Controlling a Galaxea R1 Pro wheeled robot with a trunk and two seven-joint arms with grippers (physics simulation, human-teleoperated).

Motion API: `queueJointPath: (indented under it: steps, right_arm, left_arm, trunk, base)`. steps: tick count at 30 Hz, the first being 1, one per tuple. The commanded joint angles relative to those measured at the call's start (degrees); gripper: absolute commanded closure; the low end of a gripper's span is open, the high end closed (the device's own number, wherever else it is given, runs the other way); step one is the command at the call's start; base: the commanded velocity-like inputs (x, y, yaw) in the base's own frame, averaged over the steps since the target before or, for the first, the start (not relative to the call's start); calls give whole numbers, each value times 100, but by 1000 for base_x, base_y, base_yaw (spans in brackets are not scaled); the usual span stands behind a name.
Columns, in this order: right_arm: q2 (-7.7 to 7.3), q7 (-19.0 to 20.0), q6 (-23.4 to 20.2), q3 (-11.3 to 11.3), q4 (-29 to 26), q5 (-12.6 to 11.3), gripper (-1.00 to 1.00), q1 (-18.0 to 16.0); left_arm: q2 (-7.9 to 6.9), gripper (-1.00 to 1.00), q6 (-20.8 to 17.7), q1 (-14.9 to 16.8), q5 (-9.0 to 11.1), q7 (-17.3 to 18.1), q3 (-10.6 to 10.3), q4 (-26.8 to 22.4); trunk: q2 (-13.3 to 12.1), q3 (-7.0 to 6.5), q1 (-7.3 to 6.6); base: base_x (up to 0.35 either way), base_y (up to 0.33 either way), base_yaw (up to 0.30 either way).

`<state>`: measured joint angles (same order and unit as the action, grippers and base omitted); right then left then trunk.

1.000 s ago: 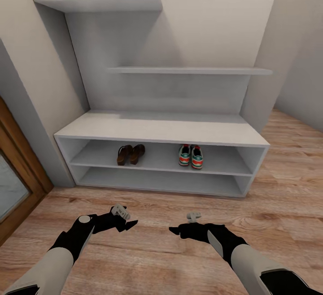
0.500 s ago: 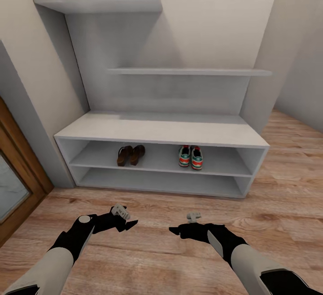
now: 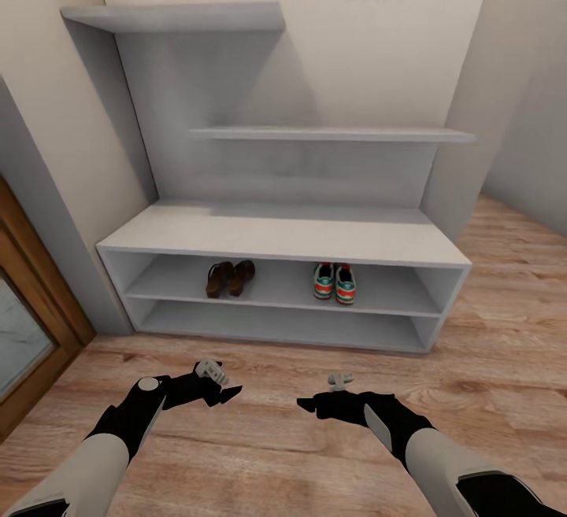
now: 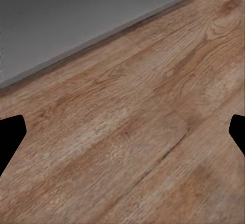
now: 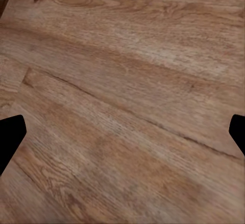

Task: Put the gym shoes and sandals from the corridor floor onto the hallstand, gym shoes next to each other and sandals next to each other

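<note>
Head view: The hallstand [image 3: 283, 234] stands against the wall and serves as the landmark. Both sandals [image 3: 230, 278] rest side by side on its upper open shelf, toward the door-side end. Both gym shoes [image 3: 335, 282] rest side by side on the same shelf, toward the opposite end, well apart from the sandals. All four lie with the long axis running front to back into the shelf. No shoe lies on the corridor floor [image 3: 488, 344] in front of the hallstand. The left gripper [image 3: 224, 393] and right gripper [image 3: 309, 402] hang low over the floor, well short of the hallstand, carrying nothing. The left arm is nearer the sandals, the right arm nearer the gym shoes.

Left wrist view: The fingers [image 4: 10, 134] are spread wide, with bare floor planks between them and the grey base of the hallstand beyond.

Right wrist view: The fingers [image 5: 10, 134] are spread wide over bare floor.

Judgement: the arrangement appears complete; no further grasp seems required.
</note>
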<state>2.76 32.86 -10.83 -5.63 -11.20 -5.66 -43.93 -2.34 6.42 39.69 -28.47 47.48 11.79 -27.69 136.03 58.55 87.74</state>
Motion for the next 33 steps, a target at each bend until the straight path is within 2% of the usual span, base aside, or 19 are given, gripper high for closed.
queueJointPath:
  steps: [1,5,9,14,25,33]
  right_arm:
    - [-3,1,-44,-43,-5,-58,-100,1]
    - [-3,1,-48,-48,72,-53,-100,4]
    - [-3,1,-49,-51,495,-50,-100,13]
    - [-10,1,-51,-44,757,-50,-100,22]
    - [-45,-3,-51,-36,783,-50,-100,25]
    - [-47,0,-51,-40,786,-49,-100,62]
  left_arm:
    - [5,-100,52,4,-62,24,39,1]
    - [5,-100,52,4,-62,24,37,1]
    - [5,-100,52,4,-62,24,38,1]
    - [5,-100,52,4,-62,24,39,1]
    - [5,-100,52,4,-62,24,40,1]
    - [5,-100,52,4,-62,24,35,1]
  trunk:
    - [-40,-13,-24]
    - [-200,-85,-112]
    - [-361,-157,-199]
    - [-561,-247,-309]
    - [-1002,-444,-551]
    - [-1002,-444,-551]
  base:
    - [0,0,0]
    - [0,0,0]
    - [0,0,0]
    - [0,0,0]
    - [0,0,0]
    - [0,0,0]
